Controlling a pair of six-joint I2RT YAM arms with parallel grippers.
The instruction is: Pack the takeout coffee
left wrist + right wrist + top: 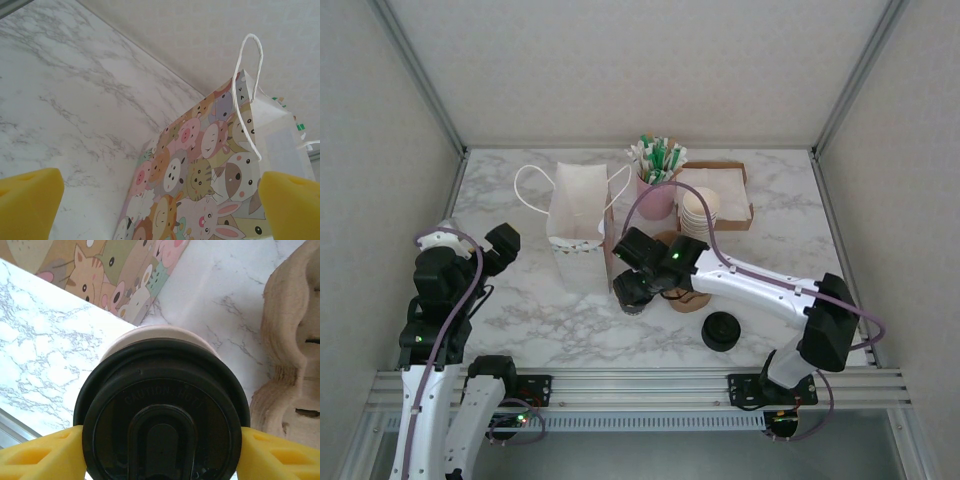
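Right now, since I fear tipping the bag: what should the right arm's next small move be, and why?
Probably raise the takeout coffee straight up: the right end effector clasps it, and the paper bag beside it stands taller, mouth upward.

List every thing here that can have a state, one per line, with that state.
takeout coffee, lid on, gripped by the right gripper
right gripper, shut on the takeout coffee
left gripper, open, empty
paper bag, upright, mouth open
loose black lid, lying flat, no cup under it
stack of cups, nested, lidless
pink cup, upright, holding sticks
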